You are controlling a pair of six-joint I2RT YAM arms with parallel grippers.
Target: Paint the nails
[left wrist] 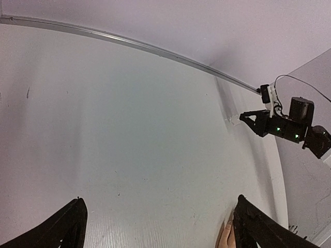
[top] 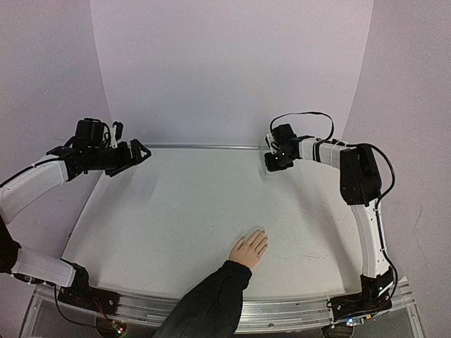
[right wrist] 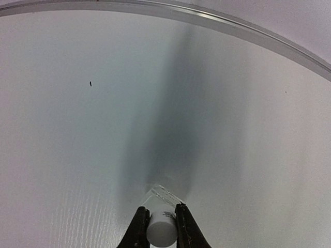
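Observation:
A light-skinned hand with a dark sleeve lies flat at the near middle of the table, fingers pointing far-right. Its nails are tiny pale tips; the left wrist view shows one nail beside my finger. My right gripper is at the far right, shut on the white cap of a small clear bottle that stands on the table. My left gripper hovers at the far left, open and holding nothing.
A metal rail runs along the table's far edge against the pale backdrop. In the left wrist view, the right gripper and its wrist with green lights sit near that rail.

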